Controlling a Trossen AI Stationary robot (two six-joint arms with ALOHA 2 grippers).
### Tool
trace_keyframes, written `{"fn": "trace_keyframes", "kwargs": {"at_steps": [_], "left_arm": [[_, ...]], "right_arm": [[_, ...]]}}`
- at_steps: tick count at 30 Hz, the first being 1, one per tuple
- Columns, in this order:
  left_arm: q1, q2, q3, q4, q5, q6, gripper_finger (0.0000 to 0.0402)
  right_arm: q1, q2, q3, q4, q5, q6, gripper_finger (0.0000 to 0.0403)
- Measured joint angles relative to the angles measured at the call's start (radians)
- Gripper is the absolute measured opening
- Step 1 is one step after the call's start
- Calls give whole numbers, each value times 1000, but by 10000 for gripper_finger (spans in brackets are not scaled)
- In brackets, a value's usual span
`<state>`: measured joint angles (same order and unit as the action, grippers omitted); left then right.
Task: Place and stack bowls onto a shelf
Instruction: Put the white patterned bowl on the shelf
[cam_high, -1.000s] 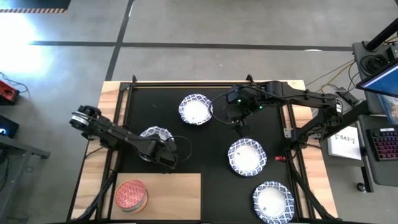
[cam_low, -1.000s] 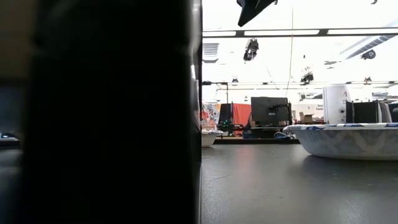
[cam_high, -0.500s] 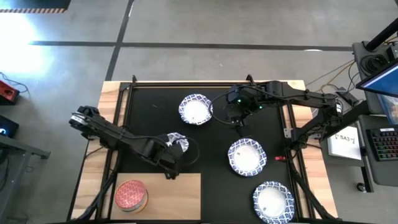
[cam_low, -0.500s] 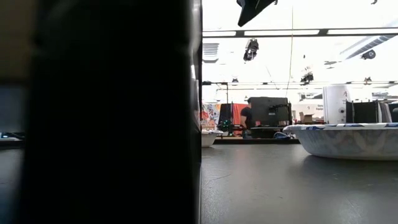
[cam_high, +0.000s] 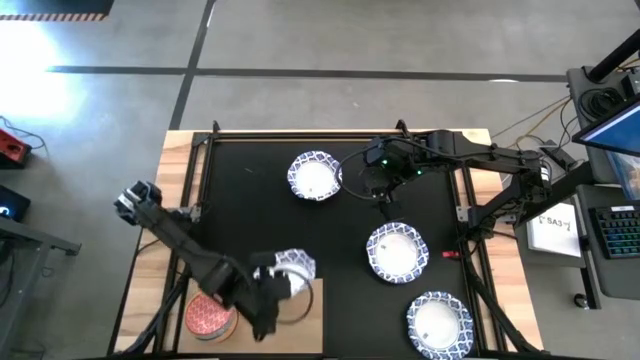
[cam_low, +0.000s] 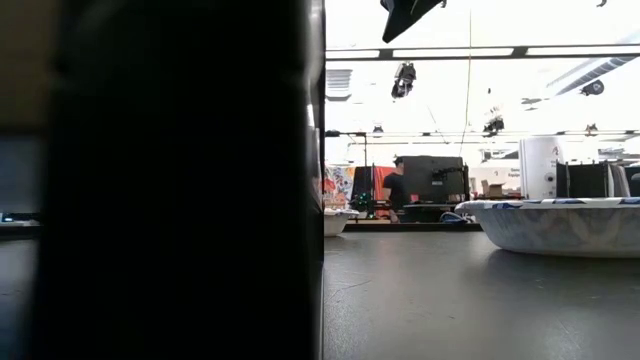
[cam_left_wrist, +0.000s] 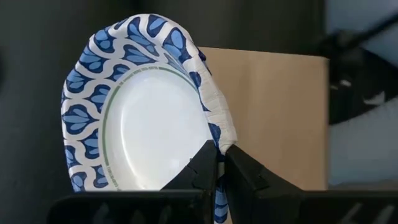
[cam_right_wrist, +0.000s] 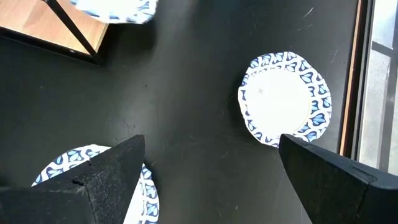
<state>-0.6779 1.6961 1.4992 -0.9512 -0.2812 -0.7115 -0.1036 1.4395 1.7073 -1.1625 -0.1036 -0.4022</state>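
Observation:
My left gripper (cam_high: 281, 286) is shut on a white bowl with a blue patterned rim (cam_high: 294, 267), held above the far right corner of the light-wood shelf (cam_high: 301, 322). In the left wrist view this bowl (cam_left_wrist: 146, 121) hangs tilted in front of the shelf (cam_left_wrist: 273, 112). A red-pink bowl (cam_high: 210, 315) sits on the shelf's left part. Three more white-and-blue bowls (cam_high: 315, 175) (cam_high: 397, 250) (cam_high: 438, 322) rest on the black mat. My right gripper (cam_high: 380, 192) hovers open above the mat between the far bowl and the middle bowl. My left gripper pinches the bowl's rim (cam_left_wrist: 213, 144) between its two shut fingers (cam_left_wrist: 200, 169), on the side of the bowl nearest the arm. The fingers slant down from above. The rim is creased at the pinch. The bowl is lifted clear and tilted, its inside facing the wrist camera.
The black mat (cam_high: 250, 170) covers most of the table, with wooden table edges (cam_high: 175, 150) around it. The right wrist view shows the far bowl (cam_right_wrist: 285, 99) and part of the middle bowl (cam_right_wrist: 68, 163). A dark mass (cam_low: 160, 180) blocks the left half of the low view.
My left gripper has gone up and toward the table's near edge and a little to the right, carrying the bowl from the left part of the mat to above the shelf's far right corner. The bowl stays in the hold, clear of the table.

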Motion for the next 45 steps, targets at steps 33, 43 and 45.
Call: {"fn": "trace_keyframes", "kwargs": {"at_steps": [33, 43, 45], "left_arm": [[-89, 383, 498, -309, 45, -142, 2], [-91, 235, 150, 100, 62, -188, 8], [-91, 218, 112, 150, 63, -189, 15]], "right_arm": [[0, 0, 0, 0, 0, 0, 359], [0, 0, 0, 0, 0, 2, 359], [0, 0, 0, 0, 0, 0, 359]]}}
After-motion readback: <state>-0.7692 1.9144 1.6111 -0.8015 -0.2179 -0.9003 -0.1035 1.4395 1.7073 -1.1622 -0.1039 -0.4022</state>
